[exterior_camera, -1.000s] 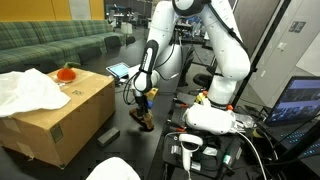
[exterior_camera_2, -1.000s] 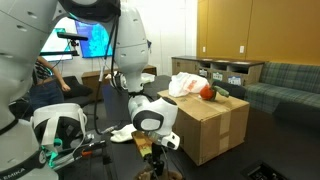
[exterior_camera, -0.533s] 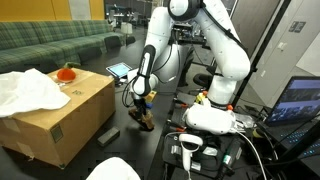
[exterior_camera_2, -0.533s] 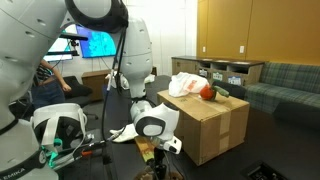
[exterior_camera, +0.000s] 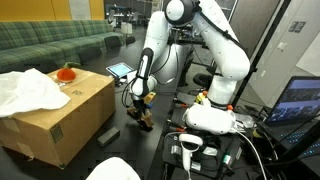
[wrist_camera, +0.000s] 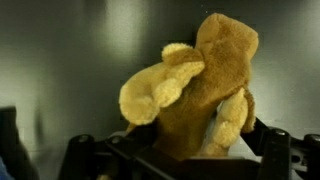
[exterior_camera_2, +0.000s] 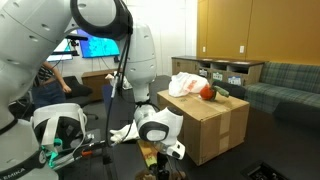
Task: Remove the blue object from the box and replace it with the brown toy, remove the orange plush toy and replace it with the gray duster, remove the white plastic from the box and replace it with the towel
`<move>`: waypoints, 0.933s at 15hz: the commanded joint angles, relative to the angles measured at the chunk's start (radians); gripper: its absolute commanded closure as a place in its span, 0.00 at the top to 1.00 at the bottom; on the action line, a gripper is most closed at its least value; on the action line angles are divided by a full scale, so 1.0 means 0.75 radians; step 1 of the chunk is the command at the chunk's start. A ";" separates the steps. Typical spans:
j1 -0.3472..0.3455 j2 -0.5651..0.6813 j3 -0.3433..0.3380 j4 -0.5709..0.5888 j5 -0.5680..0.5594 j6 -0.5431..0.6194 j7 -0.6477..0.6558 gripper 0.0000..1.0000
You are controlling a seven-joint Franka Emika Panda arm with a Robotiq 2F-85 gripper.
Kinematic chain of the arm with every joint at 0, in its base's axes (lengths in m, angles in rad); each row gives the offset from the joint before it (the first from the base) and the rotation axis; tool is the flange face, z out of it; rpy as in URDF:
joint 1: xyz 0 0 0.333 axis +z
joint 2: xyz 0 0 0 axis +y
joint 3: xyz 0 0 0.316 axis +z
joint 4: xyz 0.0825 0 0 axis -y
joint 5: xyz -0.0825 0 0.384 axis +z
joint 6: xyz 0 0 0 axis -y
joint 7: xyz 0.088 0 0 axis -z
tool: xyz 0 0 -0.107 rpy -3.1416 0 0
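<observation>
No legible text or labels anywhere except "EMIKA" on the robot

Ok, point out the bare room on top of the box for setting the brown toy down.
Free: the strip of bare cardboard on top of the box, between the orange plush toy and the edge toward the arm. Crowded: the rest of the top, where the white plastic sprawls right up beside the plush.
</observation>
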 commanded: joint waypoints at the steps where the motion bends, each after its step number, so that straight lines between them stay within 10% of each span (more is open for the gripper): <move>1: -0.022 0.049 0.012 0.058 0.020 -0.011 0.002 0.57; 8: 0.006 -0.082 -0.031 -0.024 -0.038 -0.031 -0.018 0.05; 14: 0.138 -0.374 -0.189 -0.138 -0.260 -0.177 -0.017 0.00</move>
